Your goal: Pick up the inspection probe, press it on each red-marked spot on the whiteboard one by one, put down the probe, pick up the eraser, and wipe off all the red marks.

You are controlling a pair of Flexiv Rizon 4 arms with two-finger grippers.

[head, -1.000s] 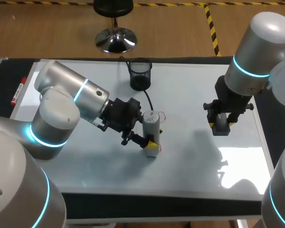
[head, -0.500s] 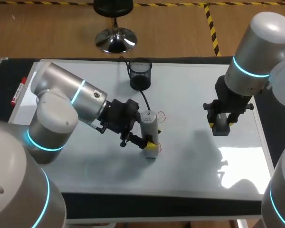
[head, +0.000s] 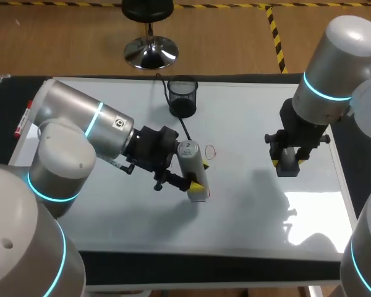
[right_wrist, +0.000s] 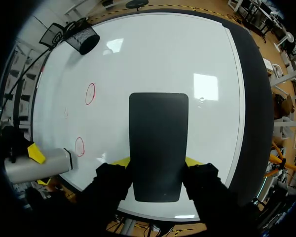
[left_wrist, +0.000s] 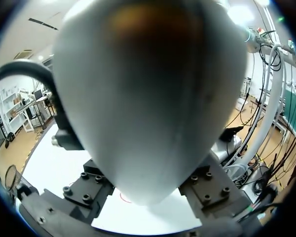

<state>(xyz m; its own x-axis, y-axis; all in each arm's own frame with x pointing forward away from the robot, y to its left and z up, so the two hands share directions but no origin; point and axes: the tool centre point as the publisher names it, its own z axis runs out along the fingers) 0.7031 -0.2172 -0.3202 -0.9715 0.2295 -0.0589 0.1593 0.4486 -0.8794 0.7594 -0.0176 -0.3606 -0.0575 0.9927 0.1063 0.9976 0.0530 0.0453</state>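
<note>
Probe (left_wrist: 148,98) blocks most of the whiteboard (left_wrist: 143,218) ahead.

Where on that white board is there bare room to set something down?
Free: the near strip of the whiteboard, and the stretch between the mesh cup and the right claw holding the eraser. Crowded: the middle, where the left claw holds the probe by the red marks.

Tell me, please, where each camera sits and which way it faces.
Head view: above and behind, looking down on the whiteboard; left arm and right arm show.
Left wrist view: on the left arm, looking along the left claw; the held probe fills it.
Right wrist view: on the right arm, looking down past the right claw and its eraser.
Shared: head and right wrist views both show probe and a red circle.
</note>
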